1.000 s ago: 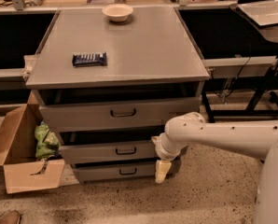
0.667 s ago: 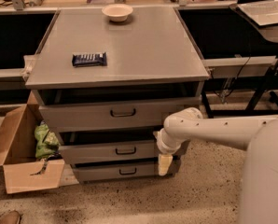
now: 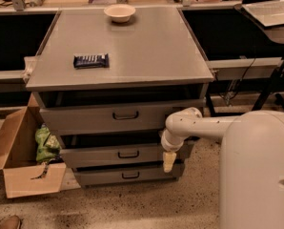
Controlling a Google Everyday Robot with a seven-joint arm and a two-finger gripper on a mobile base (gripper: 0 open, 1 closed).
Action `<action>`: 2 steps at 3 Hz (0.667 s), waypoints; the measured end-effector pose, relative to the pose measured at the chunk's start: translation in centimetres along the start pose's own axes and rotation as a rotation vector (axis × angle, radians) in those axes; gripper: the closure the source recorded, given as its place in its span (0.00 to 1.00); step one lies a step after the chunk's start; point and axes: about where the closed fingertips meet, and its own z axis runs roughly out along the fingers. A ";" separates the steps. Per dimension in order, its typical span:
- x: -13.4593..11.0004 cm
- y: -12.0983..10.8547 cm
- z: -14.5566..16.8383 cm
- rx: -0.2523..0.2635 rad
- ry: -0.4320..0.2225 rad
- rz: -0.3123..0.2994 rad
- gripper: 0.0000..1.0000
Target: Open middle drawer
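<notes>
We take the cabinet (image 3: 147, 51) as our landmark. On its top we see a bowl (image 3: 119, 12) near the back edge and a snack bar (image 3: 91, 60) toward the front left. In its front, the middle drawer (image 3: 108, 155) sits between the top drawer (image 3: 85, 117) and the bottom drawer (image 3: 104, 176). The gripper (image 3: 168, 161) hangs before the cabinet's lower right part, at the middle drawer's right end. Left of the cabinet stands a cardboard box (image 3: 13, 147) with a bag (image 3: 45, 144) in it.

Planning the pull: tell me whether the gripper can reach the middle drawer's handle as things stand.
Probably yes: the gripper hangs by the middle drawer's right end; nothing stands between it and the handle.
</notes>
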 end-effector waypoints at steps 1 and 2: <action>1.2 1.1 2.8 -0.036 -0.039 0.049 0.19; 1.7 2.1 3.8 -0.046 -0.060 0.074 0.43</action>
